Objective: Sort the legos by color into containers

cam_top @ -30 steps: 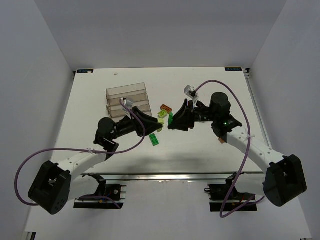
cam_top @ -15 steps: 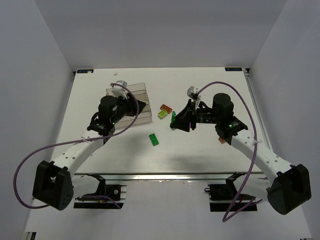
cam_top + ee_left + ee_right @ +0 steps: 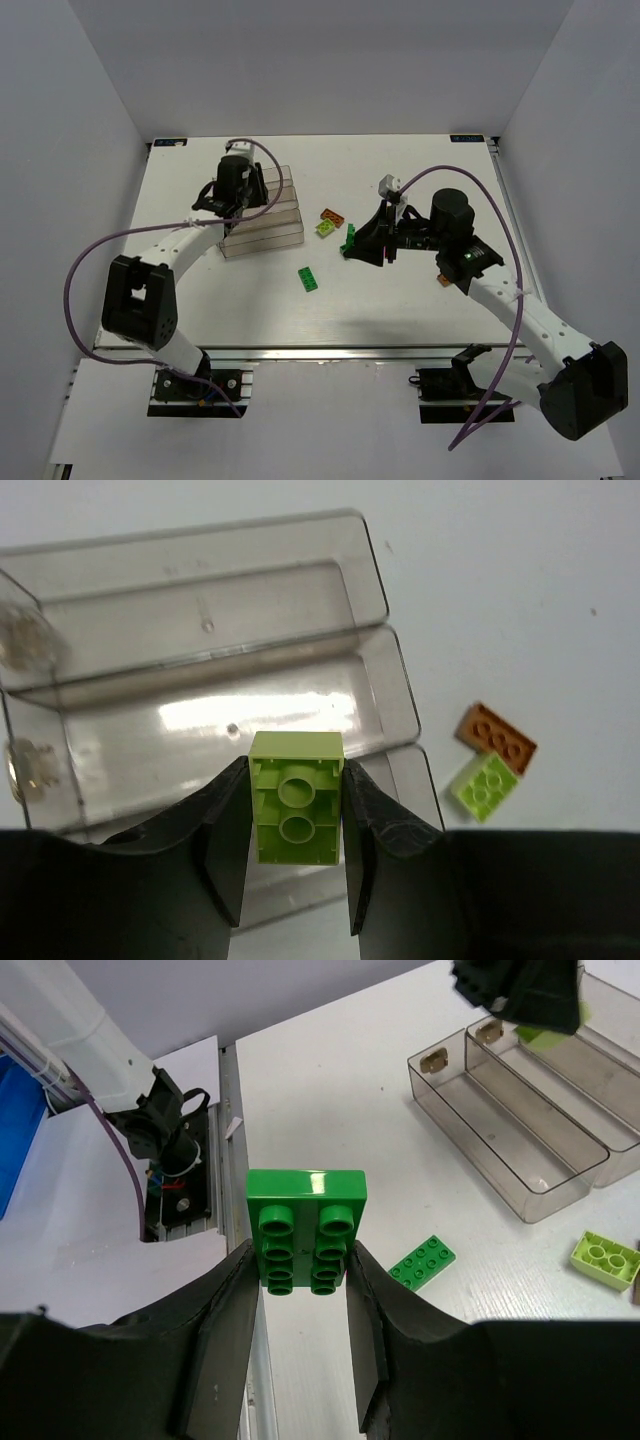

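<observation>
Top view: left gripper point(image 3: 238, 205) has swung across and now sits over the containers point(image 3: 275, 232), so a drop looks close. Left wrist: it's clamped on a lime brick point(image 3: 296, 810), right above a middle compartment (can't tell which). Right wrist: right gripper point(image 3: 300, 1260) is pinching a green brick point(image 3: 306, 1225), well away from the containers.

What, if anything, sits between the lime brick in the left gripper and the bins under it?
Nothing visible. The left gripper holds the lime brick over the open-topped clear bins, and the compartments beneath it look empty.
</observation>
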Controlling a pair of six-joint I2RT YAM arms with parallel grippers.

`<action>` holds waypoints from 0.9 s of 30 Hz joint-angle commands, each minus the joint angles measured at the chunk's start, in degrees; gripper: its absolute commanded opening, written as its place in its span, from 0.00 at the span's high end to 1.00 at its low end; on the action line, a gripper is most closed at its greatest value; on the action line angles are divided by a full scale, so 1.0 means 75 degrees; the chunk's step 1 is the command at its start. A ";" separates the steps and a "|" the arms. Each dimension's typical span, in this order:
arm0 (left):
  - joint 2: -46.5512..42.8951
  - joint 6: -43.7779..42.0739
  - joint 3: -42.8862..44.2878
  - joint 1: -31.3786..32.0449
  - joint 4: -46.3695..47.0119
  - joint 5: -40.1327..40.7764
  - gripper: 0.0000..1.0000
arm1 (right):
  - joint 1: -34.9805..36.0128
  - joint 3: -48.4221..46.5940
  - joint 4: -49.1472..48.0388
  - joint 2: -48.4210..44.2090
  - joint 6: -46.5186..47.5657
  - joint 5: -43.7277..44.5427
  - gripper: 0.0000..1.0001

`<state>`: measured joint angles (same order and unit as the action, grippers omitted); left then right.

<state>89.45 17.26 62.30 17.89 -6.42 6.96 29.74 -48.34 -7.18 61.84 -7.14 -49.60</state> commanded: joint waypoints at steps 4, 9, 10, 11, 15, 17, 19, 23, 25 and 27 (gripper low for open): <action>0.1335 -0.0590 0.1395 -0.0006 -0.0012 0.1321 1.00 | 0.0043 -0.0211 -0.0097 -0.0265 0.0143 0.0016 1.00; 0.2287 -0.0684 0.2413 -0.0007 0.0011 0.1789 1.00 | 0.0043 -0.0188 -0.0074 -0.0405 0.0260 0.0075 1.00; 0.2497 -0.0684 0.2543 -0.0006 0.0035 0.1837 1.00 | 0.0043 -0.0176 -0.0086 -0.0429 0.0283 0.0086 1.00; 0.2580 -0.0684 0.2660 -0.0018 0.0105 0.1884 1.00 | 0.0043 -0.0153 -0.0086 -0.0487 0.0307 0.0098 1.00; 0.2944 -0.0754 0.3222 -0.0030 0.0246 0.2048 1.00 | 0.0043 -0.0141 -0.0097 -0.0547 0.0307 0.0075 1.00; 0.3142 -0.0801 0.3399 -0.0042 0.0176 0.2084 1.00 | 0.0043 -0.0141 -0.0121 -0.0570 0.0319 0.0063 1.00; 0.3272 -0.0859 0.3598 -0.0042 0.0129 0.2084 1.00 | 0.0043 -0.0129 -0.0144 -0.0582 0.0319 0.0075 1.00; 0.3507 -0.0906 0.3751 -0.0053 0.0059 0.2142 1.00 | 0.0043 -0.0129 -0.0168 -0.0582 0.0307 0.0040 1.00; 0.3635 -0.0906 0.3786 -0.0088 0.0035 0.2119 0.99 | 0.0043 -0.0118 -0.0156 -0.0593 0.0319 0.0040 1.00; 0.3741 -0.0895 0.3810 -0.0089 -0.0012 0.2107 0.95 | 0.0043 -0.0118 -0.0168 -0.0605 0.0319 0.0063 1.00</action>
<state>116.79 11.07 89.36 17.61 -5.61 21.91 29.76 -48.34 -6.96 58.48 -5.52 -49.19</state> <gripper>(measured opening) 0.462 0.428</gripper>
